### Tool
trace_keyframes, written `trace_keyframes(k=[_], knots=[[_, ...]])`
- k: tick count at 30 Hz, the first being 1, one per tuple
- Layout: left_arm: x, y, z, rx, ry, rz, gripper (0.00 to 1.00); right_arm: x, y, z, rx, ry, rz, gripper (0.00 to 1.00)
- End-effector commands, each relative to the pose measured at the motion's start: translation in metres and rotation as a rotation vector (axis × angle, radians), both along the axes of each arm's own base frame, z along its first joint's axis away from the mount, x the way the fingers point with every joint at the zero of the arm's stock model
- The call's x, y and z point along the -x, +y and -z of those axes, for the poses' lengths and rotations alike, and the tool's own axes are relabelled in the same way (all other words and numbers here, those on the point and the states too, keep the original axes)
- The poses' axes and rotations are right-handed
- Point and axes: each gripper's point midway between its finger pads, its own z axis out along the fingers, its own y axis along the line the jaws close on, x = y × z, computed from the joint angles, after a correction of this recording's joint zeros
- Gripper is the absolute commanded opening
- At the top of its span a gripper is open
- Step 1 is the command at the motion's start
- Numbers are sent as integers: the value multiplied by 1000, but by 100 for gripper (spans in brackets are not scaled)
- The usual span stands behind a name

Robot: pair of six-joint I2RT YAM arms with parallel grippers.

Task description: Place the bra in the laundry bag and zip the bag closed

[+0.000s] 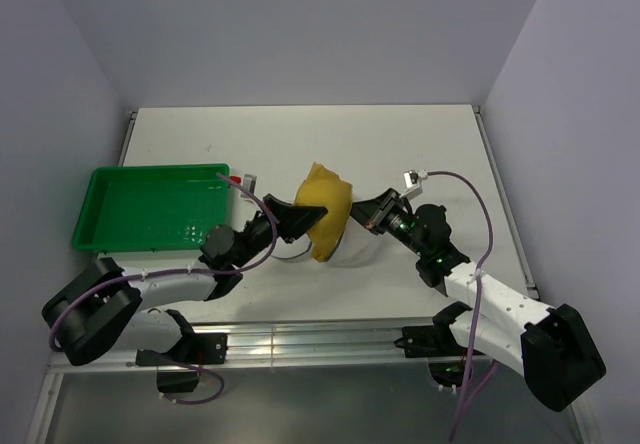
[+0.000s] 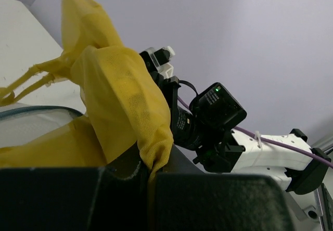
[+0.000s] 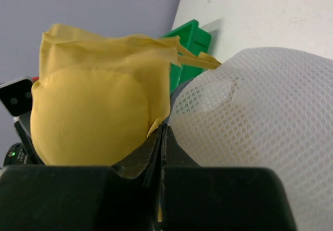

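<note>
Table (image 1: 300,134), white, carries everything. Green tray (image 1: 140,209) = landmark, holds nothing visible.

Laundry bag (image 3: 260,127): right of the tray, just past its right end, mesh half bulging. Dark trim shows in the left wrist view, and the bag looks unzipped.

Bra (image 1: 327,214): right of the tray, above and against the bag. It is bunched and lifted upright between both arms. The lower folds seem to sag onto the bag's rim; can't tell if any part is really inside.

Left gripper (image 2: 152,169): nearest the tray's right end, jaws nearly together, pinching bra fabric.

Right gripper (image 3: 162,142): further right of the tray, jaws fully together on the bra's edge, mesh touching alongside. Can't tell if mesh is caught too.

Progress, est.: early-mid. Bra picked up and brought to the bag. Left: push it fully in, fold the halves together, run the zip.
</note>
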Motion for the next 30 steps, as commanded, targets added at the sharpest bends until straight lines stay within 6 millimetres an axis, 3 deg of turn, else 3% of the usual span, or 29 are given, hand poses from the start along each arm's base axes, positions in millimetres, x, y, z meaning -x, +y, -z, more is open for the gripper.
trace_keyframes(k=[1, 8, 14, 23, 26, 30], knots=[[12, 8, -32, 111, -105, -14, 0, 0, -2, -18, -37, -64, 15, 0], [13, 5, -3, 76, -40, -26, 0, 2, -2, -18, -39, -65, 6, 0], [-4, 11, 31, 37, 86, -110, 0, 3, -5, -18, -30, -76, 20, 0], [-3, 6, 65, -42, 161, -121, 0, 1, -5, -18, -40, -82, 27, 0], [1, 0, 62, -32, 139, -83, 0, 2, -3, -19, -28, -90, 9, 0], [9, -27, 48, -5, 91, 35, 0, 8, 8, -21, -38, -101, -64, 0]])
